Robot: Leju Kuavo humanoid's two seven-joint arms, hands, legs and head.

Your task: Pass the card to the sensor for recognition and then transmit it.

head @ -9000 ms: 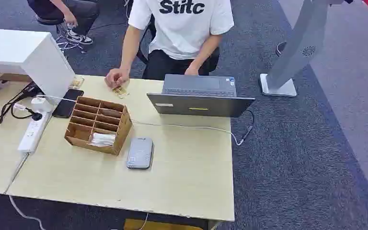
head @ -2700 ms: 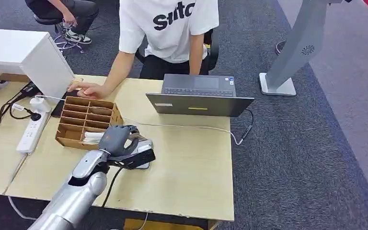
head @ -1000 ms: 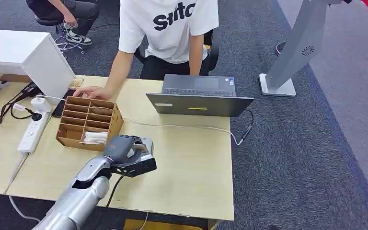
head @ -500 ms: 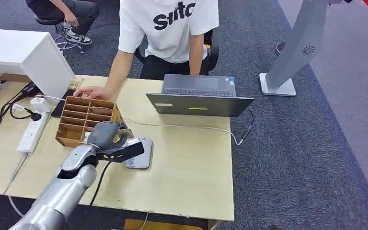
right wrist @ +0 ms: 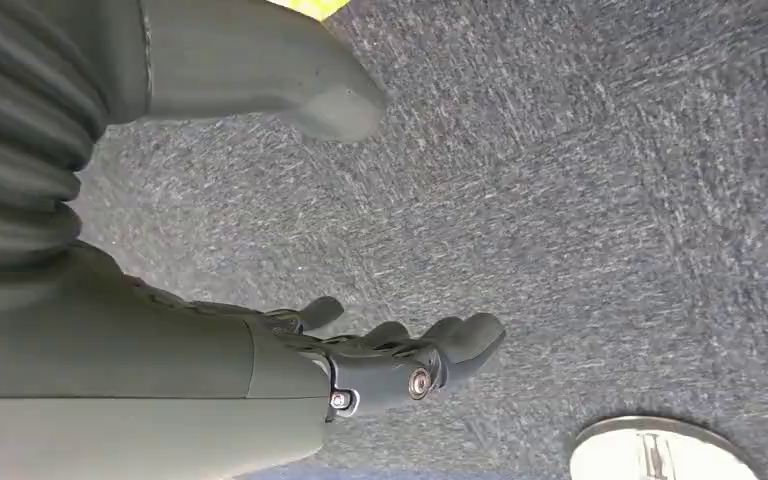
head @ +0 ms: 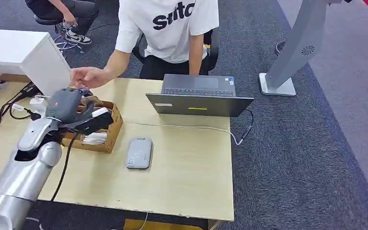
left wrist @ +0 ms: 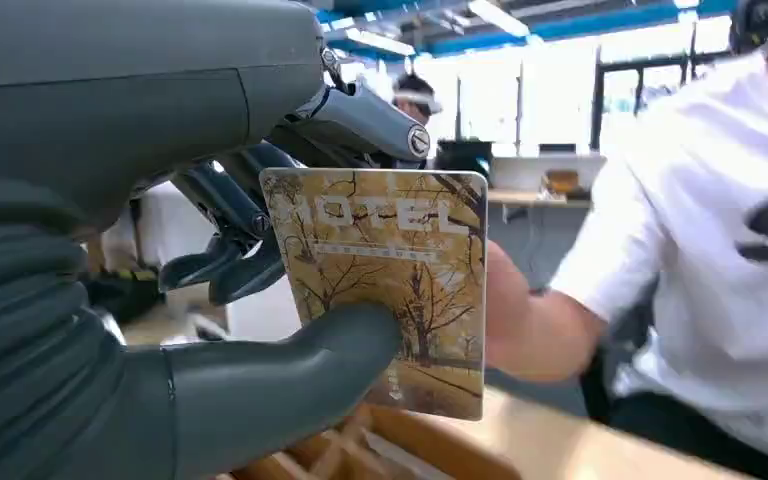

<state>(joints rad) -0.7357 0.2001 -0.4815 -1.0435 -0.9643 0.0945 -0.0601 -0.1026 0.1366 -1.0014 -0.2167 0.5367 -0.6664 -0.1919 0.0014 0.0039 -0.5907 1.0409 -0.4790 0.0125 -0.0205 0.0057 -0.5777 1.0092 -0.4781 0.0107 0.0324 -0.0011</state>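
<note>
My left hand (head: 72,111) is raised over the cardboard organizer (head: 103,140) and pinches a hotel card (left wrist: 390,290), printed with autumn trees, between thumb and fingers. In the head view the card (head: 100,112) peeks out as a pale edge. A person's hand (head: 87,76) reaches toward mine from across the table, close behind the card (left wrist: 505,320). The grey card sensor (head: 139,152) lies flat on the table, to the right of my hand. My right hand (right wrist: 380,355) hangs over the carpet with its fingers loosely apart and nothing in them.
An open laptop (head: 200,98) stands at the table's far edge with a cable trailing right. A white box (head: 26,57) and a power strip (head: 37,103) sit at far left. The person in a white shirt (head: 172,24) sits behind the table. A grey stand base (head: 278,86) rests on the carpet.
My left hand has lifted from the sensor and swung left and away, carrying the card over the organizer. The person's hand rose off the table toward it.
</note>
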